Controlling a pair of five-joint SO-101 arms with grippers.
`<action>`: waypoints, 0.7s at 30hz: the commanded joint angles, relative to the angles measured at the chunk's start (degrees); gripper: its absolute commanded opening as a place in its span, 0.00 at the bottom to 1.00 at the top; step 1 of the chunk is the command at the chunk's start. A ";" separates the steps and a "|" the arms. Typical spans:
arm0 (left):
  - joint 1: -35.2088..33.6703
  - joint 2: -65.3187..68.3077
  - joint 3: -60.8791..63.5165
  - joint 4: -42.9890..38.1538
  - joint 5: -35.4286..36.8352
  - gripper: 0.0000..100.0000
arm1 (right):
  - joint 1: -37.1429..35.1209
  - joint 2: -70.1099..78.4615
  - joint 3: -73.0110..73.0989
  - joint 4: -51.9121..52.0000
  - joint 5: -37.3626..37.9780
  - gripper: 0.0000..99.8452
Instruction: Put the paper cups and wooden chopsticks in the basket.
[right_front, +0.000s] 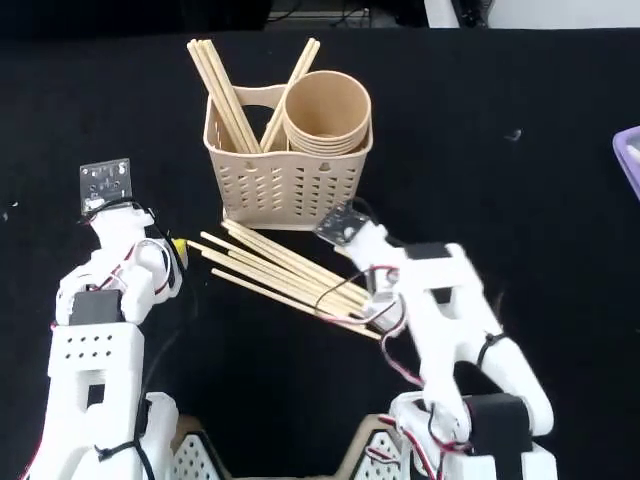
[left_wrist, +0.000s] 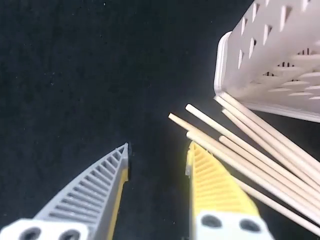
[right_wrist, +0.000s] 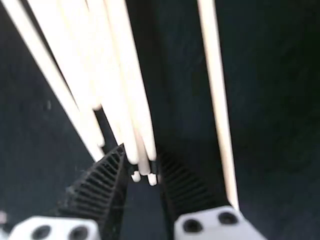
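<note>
Right gripper (right_wrist: 141, 152) pinches, jaws nearly closed, the ends of a few chopsticks (right_front: 285, 272) lying just before the basket (right_front: 285, 185); next you likely must lift them clear and tip them in.

Beige slotted basket (right_front: 285, 185), tan paper cups (right_front: 327, 110), pale wooden chopsticks (right_front: 290, 272), black table (right_front: 520, 220)
</note>
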 joint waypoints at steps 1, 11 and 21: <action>-0.40 0.09 -0.31 -1.49 0.70 0.19 | 8.70 -3.38 -2.42 6.95 8.88 0.01; -0.48 0.09 -0.40 -1.49 0.70 0.19 | 15.03 -9.71 -3.21 14.07 18.55 0.12; -0.48 0.09 -0.40 -1.49 0.70 0.19 | -5.98 -20.09 -2.77 15.12 1.85 0.30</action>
